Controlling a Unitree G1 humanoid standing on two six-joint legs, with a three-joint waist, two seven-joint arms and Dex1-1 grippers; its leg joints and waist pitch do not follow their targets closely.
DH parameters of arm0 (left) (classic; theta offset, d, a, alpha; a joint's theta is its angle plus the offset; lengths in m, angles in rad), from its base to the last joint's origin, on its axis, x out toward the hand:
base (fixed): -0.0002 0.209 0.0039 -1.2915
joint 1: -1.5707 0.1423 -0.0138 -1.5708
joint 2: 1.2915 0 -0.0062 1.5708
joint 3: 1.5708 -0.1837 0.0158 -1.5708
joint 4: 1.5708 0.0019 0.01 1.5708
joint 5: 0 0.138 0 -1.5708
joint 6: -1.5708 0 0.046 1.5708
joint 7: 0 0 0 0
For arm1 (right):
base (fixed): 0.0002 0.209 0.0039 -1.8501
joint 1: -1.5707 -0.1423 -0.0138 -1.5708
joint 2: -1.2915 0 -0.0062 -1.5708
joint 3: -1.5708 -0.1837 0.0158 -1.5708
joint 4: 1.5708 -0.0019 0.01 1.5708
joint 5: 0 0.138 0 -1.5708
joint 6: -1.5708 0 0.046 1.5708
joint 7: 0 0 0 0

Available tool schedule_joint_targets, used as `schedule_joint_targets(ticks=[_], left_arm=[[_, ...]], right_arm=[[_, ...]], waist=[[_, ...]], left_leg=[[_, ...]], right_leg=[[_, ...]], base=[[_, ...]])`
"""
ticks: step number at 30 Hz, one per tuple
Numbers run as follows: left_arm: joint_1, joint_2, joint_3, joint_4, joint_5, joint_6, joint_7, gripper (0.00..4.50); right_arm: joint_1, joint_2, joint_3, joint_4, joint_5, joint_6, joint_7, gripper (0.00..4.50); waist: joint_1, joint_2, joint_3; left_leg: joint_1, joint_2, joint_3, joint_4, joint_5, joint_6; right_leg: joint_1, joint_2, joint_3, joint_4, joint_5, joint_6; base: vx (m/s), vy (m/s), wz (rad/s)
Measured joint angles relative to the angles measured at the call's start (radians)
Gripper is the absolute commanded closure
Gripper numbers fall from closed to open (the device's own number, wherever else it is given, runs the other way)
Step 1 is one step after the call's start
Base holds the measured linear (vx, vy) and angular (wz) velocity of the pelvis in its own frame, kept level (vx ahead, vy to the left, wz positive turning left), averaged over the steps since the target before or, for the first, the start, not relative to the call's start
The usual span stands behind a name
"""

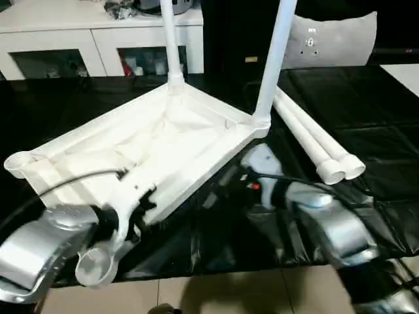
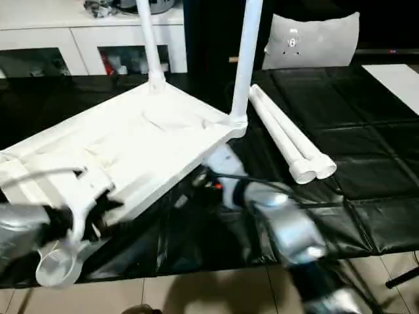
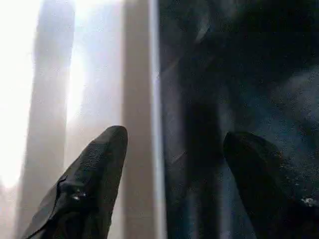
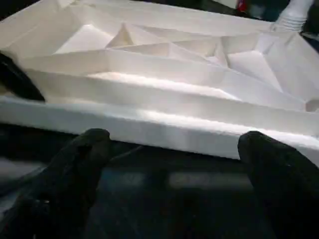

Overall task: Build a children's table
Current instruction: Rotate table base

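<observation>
The upturned table top [image 1: 150,147] runs lower left to upper right, two legs [image 1: 278,52] upright; both grippers [image 3: 172,149] [image 4: 172,149] gape empty.

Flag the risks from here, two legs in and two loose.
1. The tabletop lies upside down with two legs standing tall in its far sockets; a nudge from the right gripper, open at its near edge, could tip or slide it.
2. The loose legs lie side by side on the black sheet and may roll.

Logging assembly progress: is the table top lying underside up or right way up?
Underside up: the table top shows its ribs, and two fitted legs rise from its far corner sockets.
</observation>
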Motion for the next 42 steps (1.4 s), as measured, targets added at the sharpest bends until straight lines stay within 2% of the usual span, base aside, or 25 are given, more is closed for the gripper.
schedule_joint_targets(ticks=[4, 10, 15, 19, 21, 23, 25, 29, 32, 35, 38, 42], left_arm=[[-0.023, -0.049, -0.002, 0.039, -0.002, -0.011, 0.001, 1.05], [-0.085, -0.171, 0.003, 0.114, -0.064, -0.011, -0.019, 1.05], [-0.169, -0.307, -0.037, 0.259, -0.084, -0.055, -0.054, 1.05], [-0.212, -0.381, -0.057, 0.341, -0.082, -0.089, -0.059, 1.05], [-0.267, -0.446, -0.056, 0.452, -0.071, -0.141, -0.051, 1.05], [-0.318, -0.498, -0.057, 0.552, -0.047, -0.195, -0.029, 1.05], [-0.350, -0.520, -0.056, 0.609, -0.031, -0.237, -0.013, 1.05], [-0.373, -0.515, -0.036, 0.647, -0.015, -0.298, 0.009, 1.05], [-0.355, -0.475, -0.006, 0.586, -0.021, -0.301, 0.000, 1.05], [-0.327, -0.430, 0.040, 0.499, -0.036, -0.296, -0.012, 1.05], [-0.310, -0.409, 0.056, 0.456, -0.043, -0.294, -0.028, 1.05], [-0.214, -0.205, 0.033, 0.284, -0.032, -0.309, -0.129, 1.05]], right_arm=[[0.067, -0.031, -0.008, -0.098, 0.035, 0.062, 0.015, 0.00], [0.107, -0.051, -0.047, -0.162, 0.053, 0.115, -0.002, 0.00], [0.154, -0.068, -0.083, -0.199, 0.055, 0.158, -0.036, 0.00], [0.170, -0.072, -0.099, -0.223, 0.056, 0.177, -0.053, 0.00], [0.174, -0.072, -0.117, -0.235, 0.057, 0.186, -0.067, 0.00], [0.178, -0.075, -0.128, -0.243, 0.057, 0.190, -0.075, 0.00], [0.182, -0.076, -0.128, -0.258, 0.057, 0.193, -0.082, 0.00], [0.193, -0.078, -0.144, -0.267, 0.057, 0.198, -0.098, 0.00], [0.192, -0.072, -0.158, -0.271, 0.057, 0.198, -0.111, 0.00], [0.191, -0.070, -0.162, -0.271, 0.057, 0.198, -0.117, 0.00], [0.186, -0.065, -0.156, -0.270, 0.057, 0.196, -0.118, 0.00], [0.172, -0.054, -0.121, -0.266, 0.055, 0.186, -0.117, 0.00]], waist=[[0.004, 0.001, 0.000], [0.008, 0.001, 0.000], [0.013, 0.001, -0.001], [0.006, 0.005, -0.002], [0.014, 0.013, -0.002], [0.021, 0.014, -0.002], [0.020, 0.014, -0.002], [0.004, 0.015, -0.003], [-0.005, 0.015, -0.003], [-0.004, 0.015, -0.003], [0.001, 0.015, -0.003], [-0.011, 0.013, -0.002]], left_leg=[[0.000, 0.000, 0.000, 0.000, 0.000, 0.000], [0.000, -0.001, 0.000, 0.000, 0.000, 0.000], [-0.001, -0.002, 0.000, 0.000, 0.000, 0.000], [-0.001, -0.001, 0.000, 0.000, 0.000, 0.000], [-0.001, -0.002, 0.000, 0.000, 0.000, 0.000], [-0.001, -0.002, 0.000, 0.000, 0.004, 0.003], [-0.001, -0.002, 0.000, 0.000, 0.005, 0.003], [-0.001, -0.001, 0.000, -0.001, 0.005, 0.003], [-0.001, -0.001, 0.000, -0.003, 0.006, 0.002], [-0.001, -0.001, 0.000, -0.005, 0.006, 0.002], [-0.002, -0.001, 0.000, -0.005, 0.006, 0.002], [-0.001, 0.000, 0.001, -0.009, 0.006, 0.001]], right_leg=[[0.000, 0.000, 0.001, 0.000, 0.000, 0.000], [0.000, -0.001, 0.000, 0.000, 0.000, 0.000], [0.000, -0.001, 0.001, -0.001, 0.000, 0.000], [0.000, -0.001, 0.000, -0.001, 0.000, 0.000], [0.001, -0.002, 0.000, -0.001, 0.001, 0.001], [0.002, -0.002, 0.000, -0.001, 0.002, 0.002], [0.001, -0.002, 0.000, -0.002, 0.003, 0.006], [0.001, -0.002, 0.000, -0.003, 0.006, 0.002], [-0.001, -0.001, 0.000, -0.003, 0.006, 0.003], [-0.001, -0.001, -0.001, -0.004, 0.006, 0.003], [-0.001, -0.001, 0.000, -0.006, 0.006, 0.003], [-0.002, 0.000, -0.001, -0.006, 0.006, 0.003]], base=[[0.000, 0.000, 0.00], [0.000, 0.000, 0.00], [0.000, 0.000, 0.00], [0.000, 0.000, 0.00], [0.000, 0.000, 0.00], [0.000, 0.000, 0.00], [0.000, 0.000, 0.00], [0.000, 0.000, 0.00], [0.000, 0.000, 0.00], [0.000, 0.000, 0.00], [0.000, 0.000, 0.00], [0.000, 0.000, 0.00]])
